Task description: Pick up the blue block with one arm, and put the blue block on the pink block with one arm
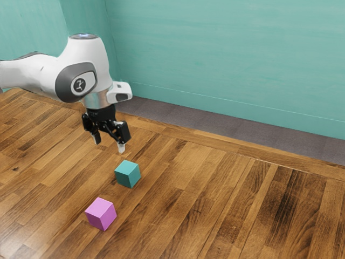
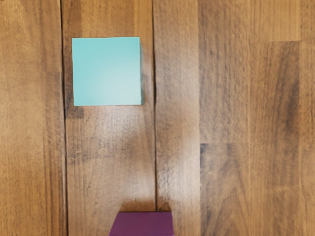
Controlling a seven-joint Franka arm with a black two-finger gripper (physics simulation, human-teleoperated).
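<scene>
Hovering spread and empty, fingers (image 1: 122,141) hang near blue block (image 1: 128,174), pink block (image 1: 101,213) close beside.

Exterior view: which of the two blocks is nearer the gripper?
The blue block, the teal-coloured one, lies close below the open gripper. The pink block sits farther off, apart from it.

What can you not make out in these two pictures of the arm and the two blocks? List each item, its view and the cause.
Pink block, wrist view: cut off by the picture's edge, so part of it is missing.
Arm, exterior view: its base lies beyond the view's left edge.
Blue block, exterior view: far faces hidden behind its own body.
</scene>
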